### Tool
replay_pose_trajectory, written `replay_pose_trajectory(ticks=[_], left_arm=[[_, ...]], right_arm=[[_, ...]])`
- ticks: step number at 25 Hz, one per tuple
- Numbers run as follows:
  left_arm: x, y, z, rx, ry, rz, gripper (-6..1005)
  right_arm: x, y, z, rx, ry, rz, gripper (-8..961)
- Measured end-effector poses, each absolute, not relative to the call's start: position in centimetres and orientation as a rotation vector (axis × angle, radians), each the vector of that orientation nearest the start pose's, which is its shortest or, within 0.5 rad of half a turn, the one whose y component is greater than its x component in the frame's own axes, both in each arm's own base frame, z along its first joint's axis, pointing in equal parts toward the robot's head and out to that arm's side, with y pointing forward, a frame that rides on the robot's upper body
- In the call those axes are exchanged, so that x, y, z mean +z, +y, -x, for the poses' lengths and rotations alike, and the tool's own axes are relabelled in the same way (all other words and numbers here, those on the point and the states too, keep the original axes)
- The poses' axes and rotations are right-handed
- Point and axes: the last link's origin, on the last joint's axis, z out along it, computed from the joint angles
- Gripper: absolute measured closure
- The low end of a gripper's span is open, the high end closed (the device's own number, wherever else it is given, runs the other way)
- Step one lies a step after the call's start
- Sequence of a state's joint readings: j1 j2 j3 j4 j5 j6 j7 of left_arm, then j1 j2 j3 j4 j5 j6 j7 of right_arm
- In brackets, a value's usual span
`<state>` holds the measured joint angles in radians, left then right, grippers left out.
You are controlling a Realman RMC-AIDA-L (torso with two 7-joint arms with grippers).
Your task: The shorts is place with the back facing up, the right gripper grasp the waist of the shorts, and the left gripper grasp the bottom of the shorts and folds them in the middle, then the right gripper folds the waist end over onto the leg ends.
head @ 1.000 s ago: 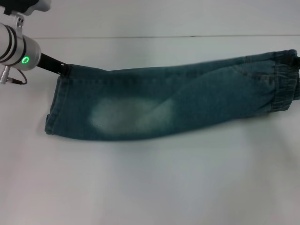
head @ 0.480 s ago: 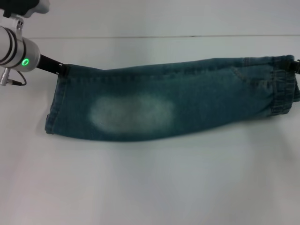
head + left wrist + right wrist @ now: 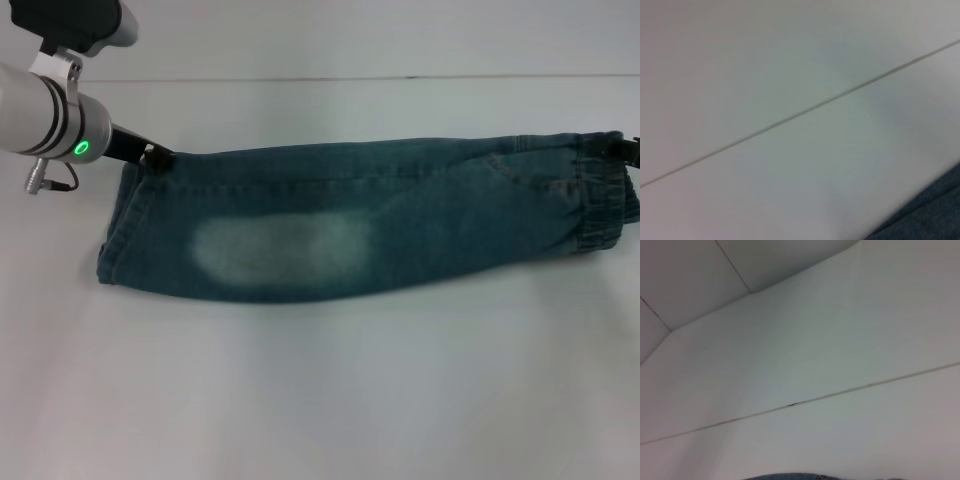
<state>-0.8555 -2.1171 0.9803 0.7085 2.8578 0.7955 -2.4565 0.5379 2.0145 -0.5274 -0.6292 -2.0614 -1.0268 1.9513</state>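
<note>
We see the shorts, faded blue denim with a pale worn patch, folded lengthwise into a long strip flat on the white desk. Left hand touches the leg ends' far corner, right hand at the ruched waist. We can't tell either grip state.

Soft, even overhead light falls on the white table, with a faint shadow under the shorts along their near edge. The head view is slightly hazy; both wrist views look soft and featureless.
</note>
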Motion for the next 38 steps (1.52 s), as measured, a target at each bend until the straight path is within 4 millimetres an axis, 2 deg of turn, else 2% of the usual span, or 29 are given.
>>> replay_pose_trajectory(ticks=[1, 6, 7, 9, 11, 15, 17, 26, 31, 38], left_arm=[[-0.9, 45.7, 23.6, 0.237, -0.907, 2.146, 741], [-1.0, 45.6, 23.8, 0.229, -0.907, 2.137, 639], [-1.0, 45.6, 23.8, 0.226, -0.911, 2.135, 591], [-0.9, 45.6, 23.9, 0.217, -0.921, 2.127, 494], [-0.7, 45.6, 23.9, 0.205, -0.93, 2.116, 398], [-0.4, 45.6, 23.9, 0.197, -0.942, 2.11, 267], [-0.5, 45.5, 23.9, 0.204, -0.942, 2.116, 201], [-0.5, 45.1, 23.2, 0.191, -0.937, 2.135, 200], [-0.7, 44.8, 22.4, 0.192, -0.932, 2.164, 200], [-1.2, 44.1, 21.2, 0.234, -0.931, 2.236, 201]], right_arm=[[6.2, 38.4, -34.2, 0.6, 1.368, 1.903, 837], [5.7, 38.5, -33.9, 0.588, 1.359, 1.933, 647], [5.6, 38.5, -33.8, 0.588, 1.359, 1.935, 609], [5.7, 38.4, -33.9, 0.591, 1.358, 1.932, 351], [5.7, 38.3, -34.0, 0.596, 1.361, 1.924, 290], [5.7, 38.2, -34.1, 0.599, 1.367, 1.915, 167], [5.7, 38.1, -34.2, 0.599, 1.367, 1.914, 141], [6.2, 36.4, -35.2, 0.672, 1.349, 1.848, 25], [6.6, 34.7, -36.2, 0.729, 1.354, 1.812, 24], [6.0, 32.6, -37.0, 0.748, 1.383, 1.838, 29]])
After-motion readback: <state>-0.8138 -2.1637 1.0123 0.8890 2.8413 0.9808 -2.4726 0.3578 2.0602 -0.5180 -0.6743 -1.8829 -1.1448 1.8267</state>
